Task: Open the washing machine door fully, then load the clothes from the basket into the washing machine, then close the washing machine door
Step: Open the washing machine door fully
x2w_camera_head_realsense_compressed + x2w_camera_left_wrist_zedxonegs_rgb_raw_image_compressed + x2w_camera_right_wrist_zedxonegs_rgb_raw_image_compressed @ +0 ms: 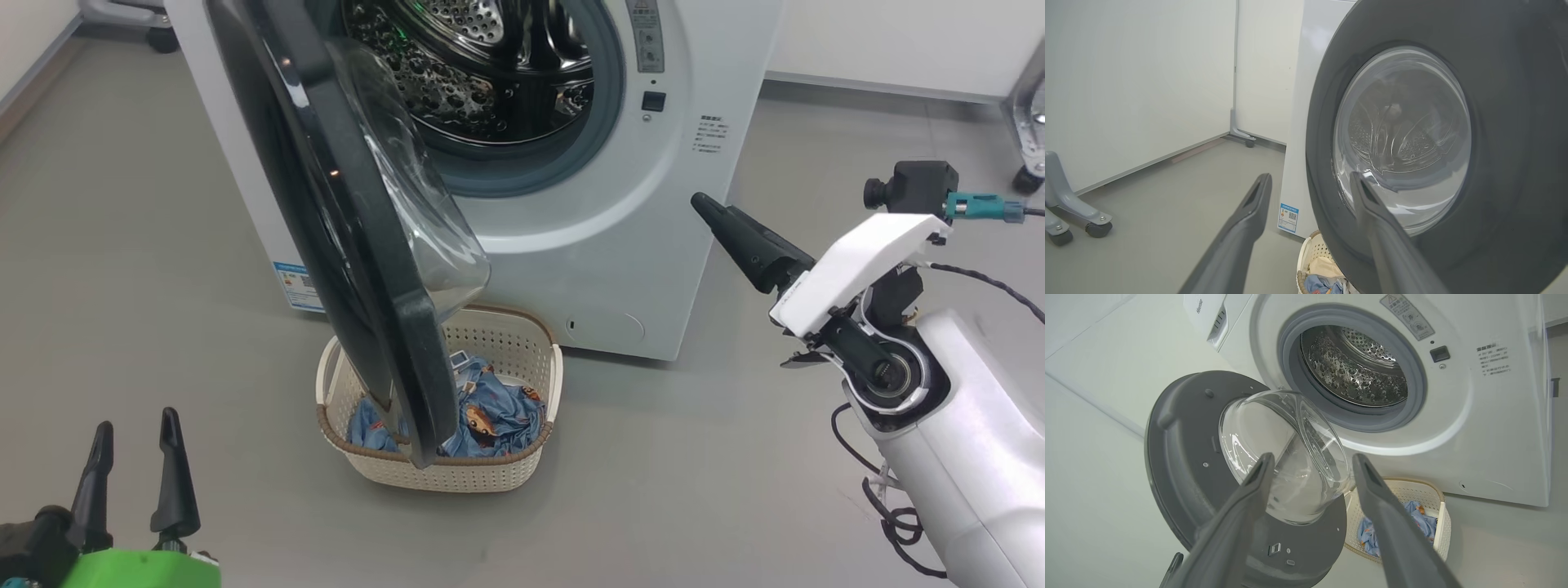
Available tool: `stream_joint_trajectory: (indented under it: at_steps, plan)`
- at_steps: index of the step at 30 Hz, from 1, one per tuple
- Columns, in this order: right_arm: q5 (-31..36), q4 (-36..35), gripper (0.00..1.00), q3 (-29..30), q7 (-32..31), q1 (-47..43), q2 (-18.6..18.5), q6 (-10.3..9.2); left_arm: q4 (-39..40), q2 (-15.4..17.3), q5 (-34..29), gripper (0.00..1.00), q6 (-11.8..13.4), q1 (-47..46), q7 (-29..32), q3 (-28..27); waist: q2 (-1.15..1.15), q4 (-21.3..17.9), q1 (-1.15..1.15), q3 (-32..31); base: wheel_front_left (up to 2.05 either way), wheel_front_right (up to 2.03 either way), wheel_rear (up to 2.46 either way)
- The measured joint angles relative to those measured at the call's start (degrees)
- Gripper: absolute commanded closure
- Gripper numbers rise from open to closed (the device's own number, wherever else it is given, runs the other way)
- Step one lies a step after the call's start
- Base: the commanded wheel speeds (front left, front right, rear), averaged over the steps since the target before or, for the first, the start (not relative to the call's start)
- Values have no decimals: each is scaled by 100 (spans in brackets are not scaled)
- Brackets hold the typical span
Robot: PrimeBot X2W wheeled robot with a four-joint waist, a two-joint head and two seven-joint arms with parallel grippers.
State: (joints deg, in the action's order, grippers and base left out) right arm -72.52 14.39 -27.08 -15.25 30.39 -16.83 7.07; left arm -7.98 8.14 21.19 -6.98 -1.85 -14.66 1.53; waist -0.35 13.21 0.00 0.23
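**Washing machine door [359, 269]: open, maybe not fully**

Door is hanging swung out from the washing machine [604, 245], roughly square to its front, lower edge overhanging the basket [506, 478]. I'm judging step one mostly done; more swing is probably needed to clear the basket. Clothes [498, 412] are lying in the basket and the drum [1355, 367] is showing empty: loading and closing are left. I'm holding left gripper [136, 418] and right gripper [1312, 457] spread wide, gripping nothing. Counting: one door, one basket, one machine, one tangled clothes heap; separate pieces I can't tell.
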Motion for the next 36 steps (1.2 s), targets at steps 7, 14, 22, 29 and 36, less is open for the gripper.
stream_joint_trajectory:
  at_steps: [7, 14, 22, 29, 36]
  plan:
    - [409, -124, 0, -94, 591, -336, -214, 0, 9, -7, 0, 0, 0, 113, 0, -51, 0, -327, 0, -48, 0, 0, 0]
    - [783, -137, 0, -226, 1152, -617, -332, 0, 10, -14, 0, 0, 0, 118, 0, -89, 0, -613, 0, -80, 0, 0, 0]
    - [1141, -115, 0, -449, 1644, -921, -425, 1, 13, -32, 0, 0, 0, 208, 0, -124, 0, -913, 0, -153, 0, 0, 0]
    - [1593, 69, 0, -516, 2229, -1261, -632, 1, 53, -40, -2, 0, 0, 237, 0, -124, 0, -1139, 0, -229, 0, 0, 0]
    - [2097, 221, 0, -510, 2833, -1471, -756, 1, 100, -42, -3, 0, 0, 333, 0, -153, 0, -1309, 0, -228, 0, 0, 0]
